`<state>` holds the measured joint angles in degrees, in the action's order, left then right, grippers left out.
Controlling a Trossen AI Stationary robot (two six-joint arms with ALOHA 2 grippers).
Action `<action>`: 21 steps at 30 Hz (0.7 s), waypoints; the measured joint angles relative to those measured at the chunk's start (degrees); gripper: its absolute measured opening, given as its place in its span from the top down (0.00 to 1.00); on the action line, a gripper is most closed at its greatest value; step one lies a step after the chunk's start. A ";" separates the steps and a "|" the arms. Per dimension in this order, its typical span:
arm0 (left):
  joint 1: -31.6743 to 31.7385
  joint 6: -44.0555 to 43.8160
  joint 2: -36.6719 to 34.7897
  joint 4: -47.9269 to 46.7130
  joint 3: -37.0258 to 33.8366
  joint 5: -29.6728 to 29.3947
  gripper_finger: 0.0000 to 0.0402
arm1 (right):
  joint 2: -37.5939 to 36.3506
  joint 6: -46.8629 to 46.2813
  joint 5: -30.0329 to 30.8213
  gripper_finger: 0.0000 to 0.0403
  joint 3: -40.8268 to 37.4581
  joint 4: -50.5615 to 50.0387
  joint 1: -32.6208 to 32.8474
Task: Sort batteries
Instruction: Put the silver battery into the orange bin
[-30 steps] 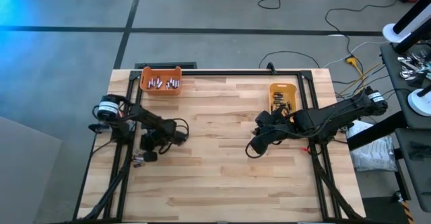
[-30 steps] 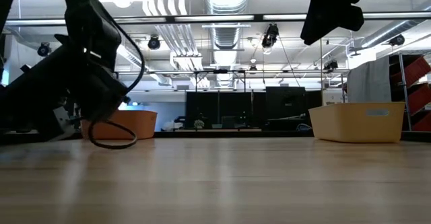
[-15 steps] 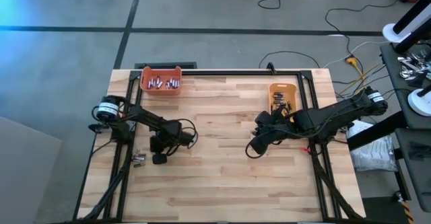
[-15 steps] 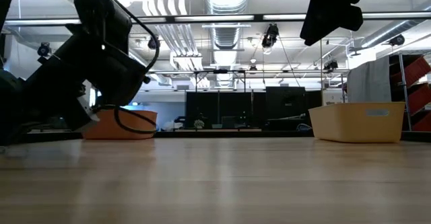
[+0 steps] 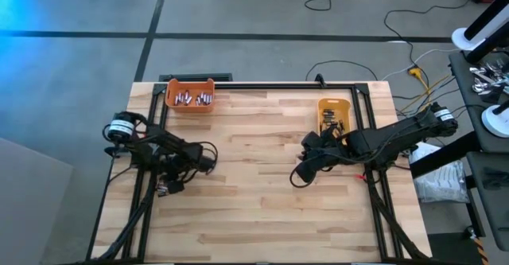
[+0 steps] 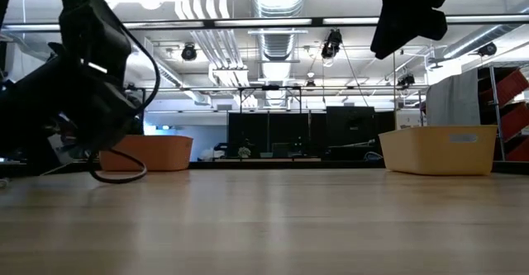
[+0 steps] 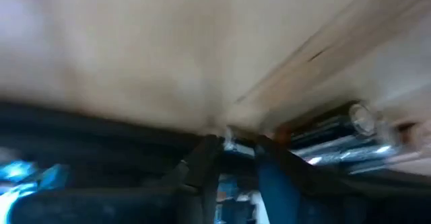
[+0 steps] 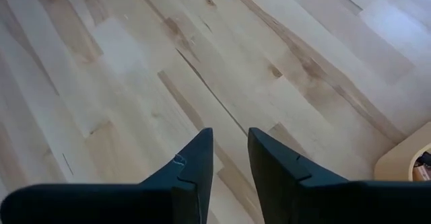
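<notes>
The left claw (image 5: pixel 170 187) hangs slightly parted, empty, over the batteries (image 5: pixel 163 190) near the desk (image 5: pixel 262 209) edge. It should centre on one before closing. The right claw (image 8: pixel 229 158), narrowly open, holds nothing.

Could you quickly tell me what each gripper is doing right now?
Left gripper: jaws slightly apart at the batteries; grip cannot be told.
Right gripper: jaws slightly apart, holding nothing.

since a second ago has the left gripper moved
Yes. In the high view the left gripper swung out toward the table's middle, then came back toward the table's left edge, farther from the orange bin.
</notes>
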<state>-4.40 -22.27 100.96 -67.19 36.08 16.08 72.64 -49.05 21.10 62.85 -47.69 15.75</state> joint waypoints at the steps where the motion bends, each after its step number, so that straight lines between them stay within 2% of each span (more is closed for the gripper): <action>1: 0.00 -0.37 -0.21 1.65 -0.74 1.32 0.80 | 0.00 -0.07 0.00 0.79 -0.03 -0.03 0.00; 4: 0.07 -1.41 -0.73 4.76 -2.66 4.90 0.75 | 0.00 -0.71 -0.02 0.80 -0.07 -0.01 0.00; 10: -0.01 -2.30 -0.76 5.61 -3.07 6.10 0.74 | 0.00 -1.24 0.00 0.82 -0.07 -0.01 0.00; 17: -0.09 -2.29 -0.76 5.39 -2.06 6.10 0.83 | 0.00 -1.29 -0.01 0.79 -0.07 0.01 -0.02; 21: -0.09 -2.24 -0.76 5.69 -2.07 7.01 0.93 | 0.00 -1.06 0.00 0.77 -0.09 0.01 -0.02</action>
<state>-4.49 -24.51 100.20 -61.51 34.01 23.09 72.64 -50.11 21.10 62.76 -47.68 15.73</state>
